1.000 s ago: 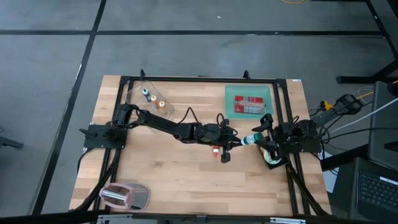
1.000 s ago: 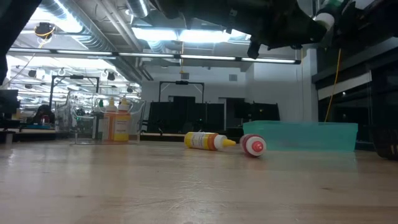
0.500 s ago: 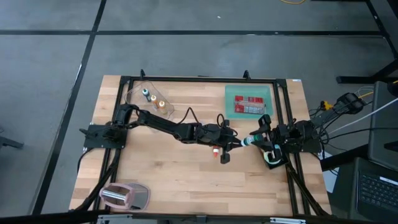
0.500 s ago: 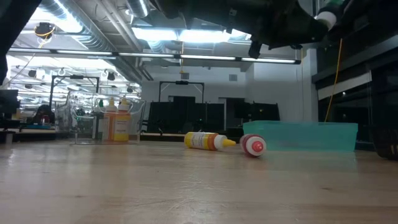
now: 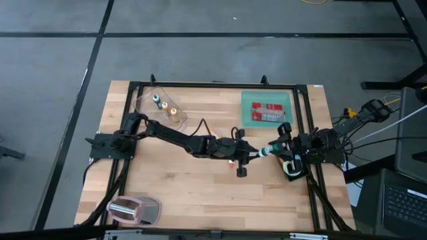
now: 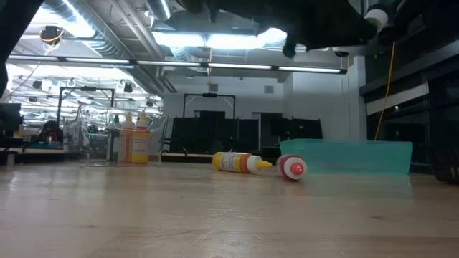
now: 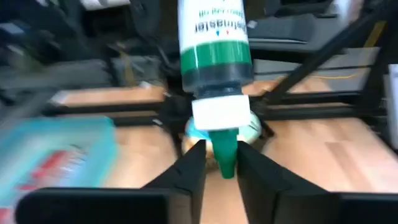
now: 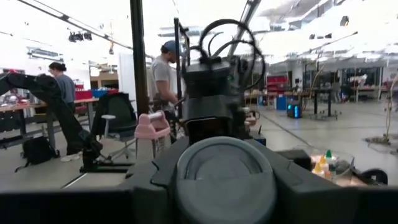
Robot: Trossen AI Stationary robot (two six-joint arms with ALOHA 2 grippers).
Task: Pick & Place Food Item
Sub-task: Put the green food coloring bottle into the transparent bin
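Note:
A bottle [image 5: 265, 152] with a green label, white collar and green nozzle [image 7: 225, 155] hangs level above the table's right part, between my two grippers. My right gripper [image 5: 275, 149] is shut on its round base end [image 8: 224, 180]. My left gripper [image 5: 252, 155] faces it from the left. Its fingers [image 7: 193, 165] stand open on either side of the nozzle, a thin gap showing. A yellow bottle [image 6: 240, 163] and a red-capped bottle [image 6: 292, 168] lie on their sides on the table. My right gripper pinches the bottle's base end [image 8: 183, 186] between its two fingers [image 8: 143, 186]. It comes roughly level from the table's right side, in line with the bottle. The bottle is lifted clear of the table, its nozzle pointing toward the table's left.
A teal tray [image 5: 268, 100] holding red packets stands at the far right. A clear container [image 5: 143, 101] with small bottles is at the far left, and a pink and grey object [image 5: 133, 210] lies at the near left corner. People show in the room beyond the table.
My left wrist has rolled slightly, and its forearm has swung a little toward the near edge. The bottle has stayed level in the air between the two grippers.

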